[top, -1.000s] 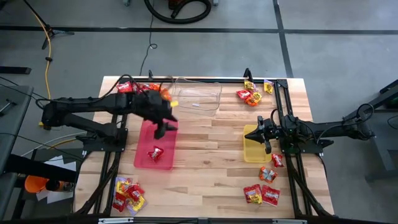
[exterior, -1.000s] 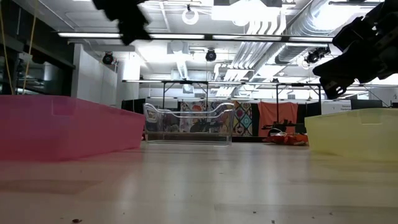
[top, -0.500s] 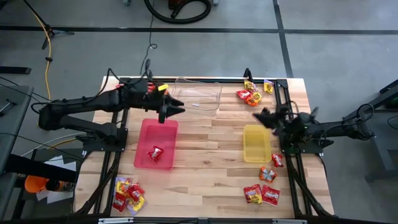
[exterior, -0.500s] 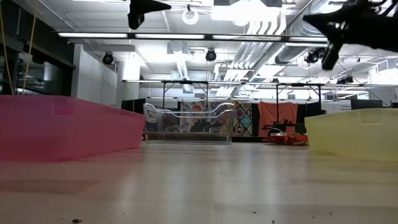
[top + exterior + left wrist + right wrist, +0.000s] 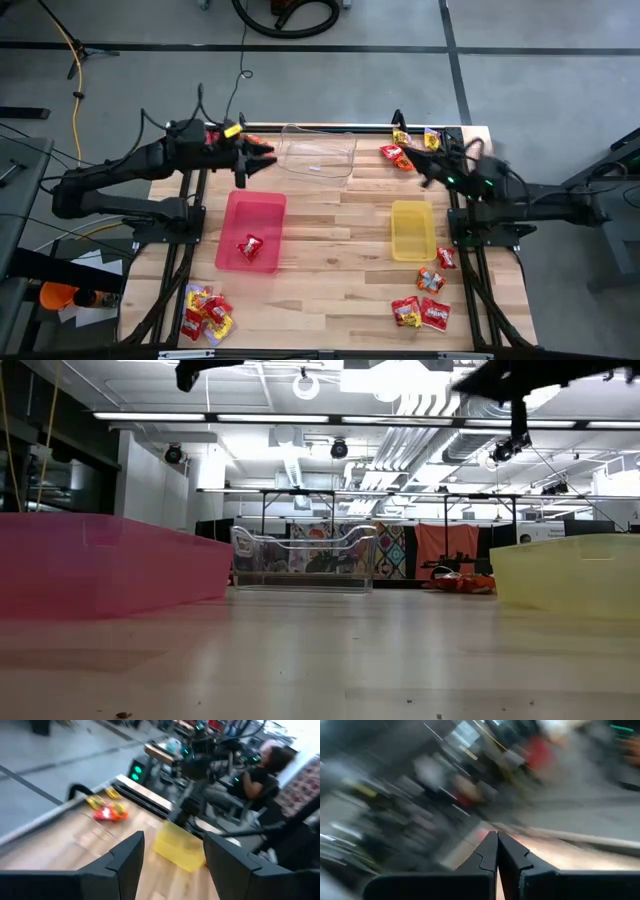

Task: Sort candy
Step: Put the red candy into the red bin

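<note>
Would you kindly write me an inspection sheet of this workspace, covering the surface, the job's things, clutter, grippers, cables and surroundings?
Surface: wooden table inside a black frame.
Job's things: candy packets lie in piles at the far right corner, near right and near left corner; one packet lies in the red tray; yellow tray and clear tray look empty.
Clutter: nothing seen.
Grippers: left gripper open, empty, raised near the clear tray; right gripper shut, raised near the far right pile.
Cables: yellow cable and black cable on the floor.
Surroundings: grey floor; a seated person beyond the table.
</note>
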